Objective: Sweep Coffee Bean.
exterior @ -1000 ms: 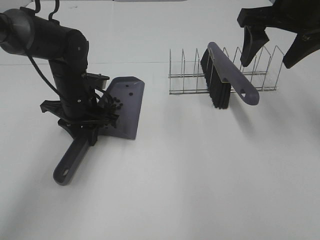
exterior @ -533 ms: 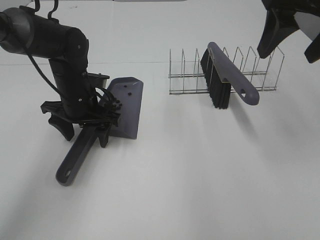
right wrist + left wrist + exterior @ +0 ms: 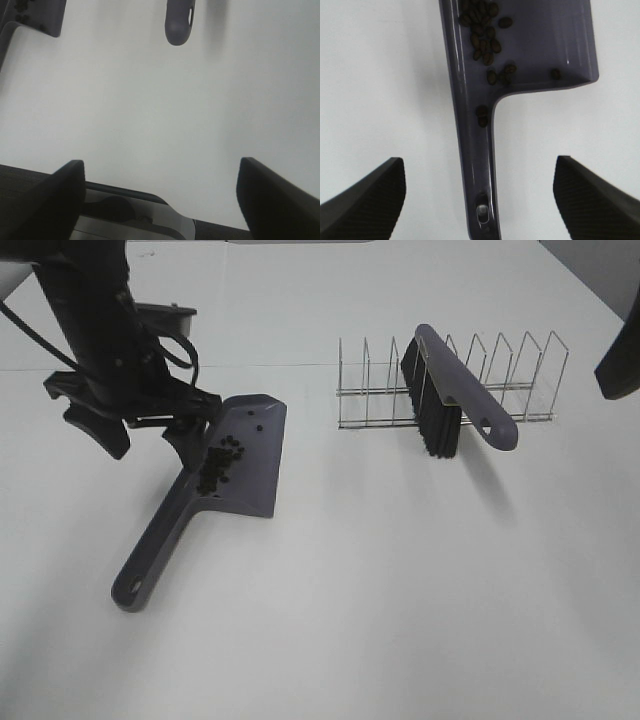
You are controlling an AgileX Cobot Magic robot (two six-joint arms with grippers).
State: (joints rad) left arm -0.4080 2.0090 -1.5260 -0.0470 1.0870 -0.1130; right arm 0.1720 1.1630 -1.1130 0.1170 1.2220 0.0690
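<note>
The purple dustpan (image 3: 248, 450) lies flat on the white table, its handle (image 3: 479, 165) pointing toward the front left. The coffee beans (image 3: 218, 464) are heaped at the pan's back near the handle, with a few (image 3: 485, 37) scattered across it. My left gripper (image 3: 140, 428) hovers open above the handle, touching nothing. The purple brush (image 3: 455, 390) with black bristles leans in the wire rack (image 3: 525, 380). My right gripper (image 3: 160, 167) is open and empty, high at the right edge, with only a dark part of it (image 3: 620, 362) showing in the exterior view.
The wire rack stands at the back right of the table. The brush's handle tip (image 3: 179, 22) and a corner of the dustpan (image 3: 35, 15) show in the right wrist view, and a dark base (image 3: 125, 215) lies beyond the table's edge.
My left gripper opened, let go of the dustpan handle and rose straight up. The dustpan now lies uncovered with the beans showing. My right gripper withdrew to the right edge.
</note>
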